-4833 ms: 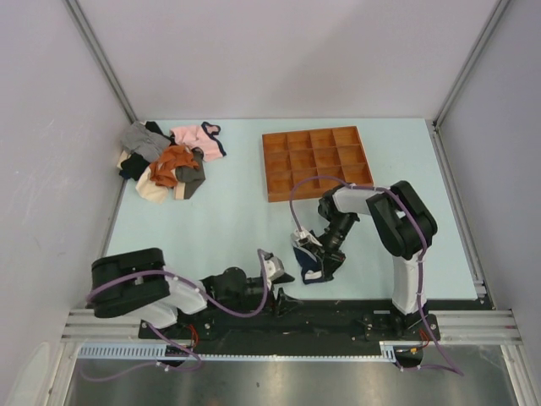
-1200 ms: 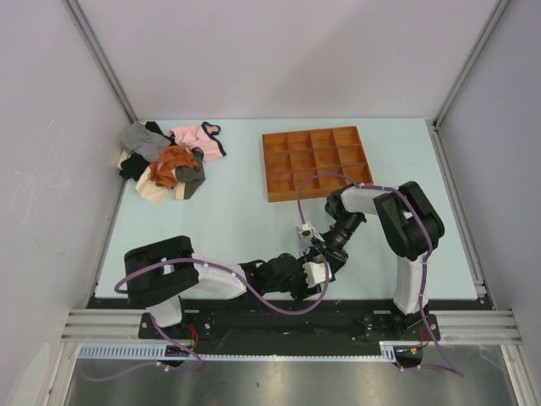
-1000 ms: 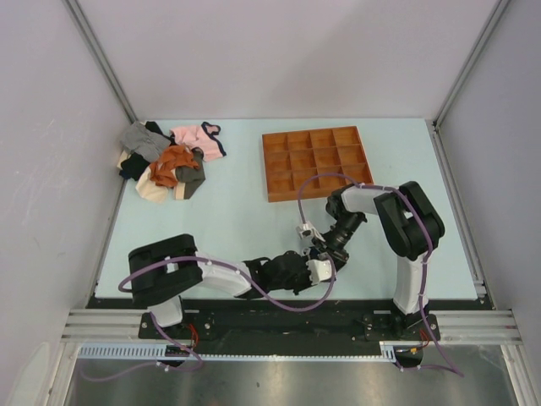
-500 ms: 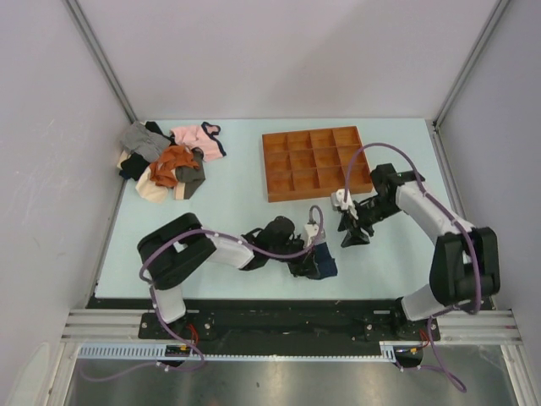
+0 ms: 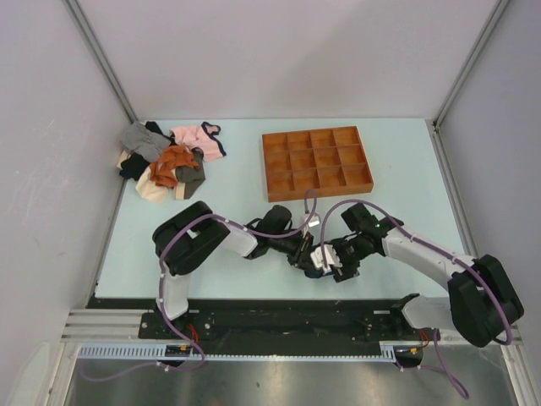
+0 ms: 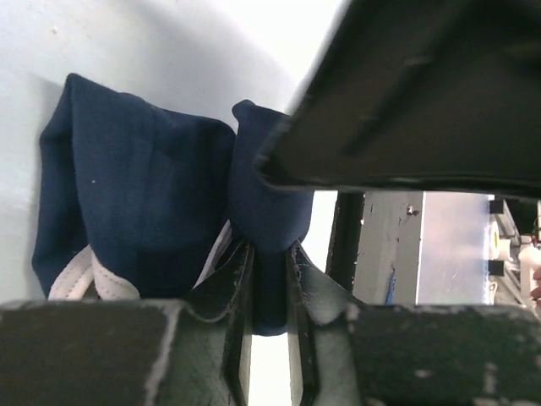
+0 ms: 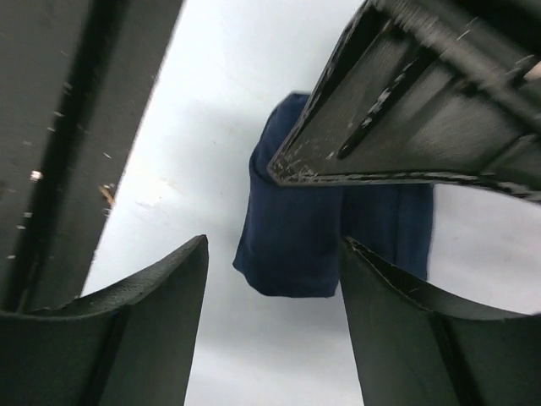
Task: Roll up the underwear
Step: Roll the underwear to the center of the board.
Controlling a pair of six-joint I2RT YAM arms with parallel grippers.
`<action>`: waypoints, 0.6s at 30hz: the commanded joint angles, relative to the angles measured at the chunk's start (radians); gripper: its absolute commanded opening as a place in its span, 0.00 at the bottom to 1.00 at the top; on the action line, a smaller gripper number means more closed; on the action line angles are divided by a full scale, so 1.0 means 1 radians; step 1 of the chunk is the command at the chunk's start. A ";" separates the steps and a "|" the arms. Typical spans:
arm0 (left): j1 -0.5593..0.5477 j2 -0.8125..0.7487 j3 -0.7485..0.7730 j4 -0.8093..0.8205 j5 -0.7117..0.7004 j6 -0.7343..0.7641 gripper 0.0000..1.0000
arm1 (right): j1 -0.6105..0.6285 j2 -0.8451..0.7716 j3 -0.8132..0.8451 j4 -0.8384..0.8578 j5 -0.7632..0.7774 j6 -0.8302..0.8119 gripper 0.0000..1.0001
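Note:
The navy blue underwear (image 6: 139, 199) with white trim lies bunched on the pale table. In the left wrist view, my left gripper (image 6: 269, 249) is shut on a raised fold of it. My right gripper (image 7: 275, 245) is open, its fingers (image 7: 156, 296) low over the table on either side of the fabric's rounded end (image 7: 296, 228), not touching it. From above, the left gripper (image 5: 309, 255) and right gripper (image 5: 336, 264) meet nose to nose near the table's front, and the underwear is mostly hidden beneath them.
A wooden tray (image 5: 317, 163) with several compartments sits behind the grippers. A pile of garments (image 5: 165, 169), with a pink one (image 5: 199, 137) at its back, lies at the far left. The table's near edge and the arm rail run just in front.
My right gripper let go, swung out to the right, then came back low to the underwear with its jaws opened. My left gripper moved across, came down and closed on the fabric.

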 commanded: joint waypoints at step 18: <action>-0.065 -0.660 -0.464 0.125 -0.557 0.265 0.67 | -0.021 0.347 0.233 -0.305 -0.142 -0.011 0.19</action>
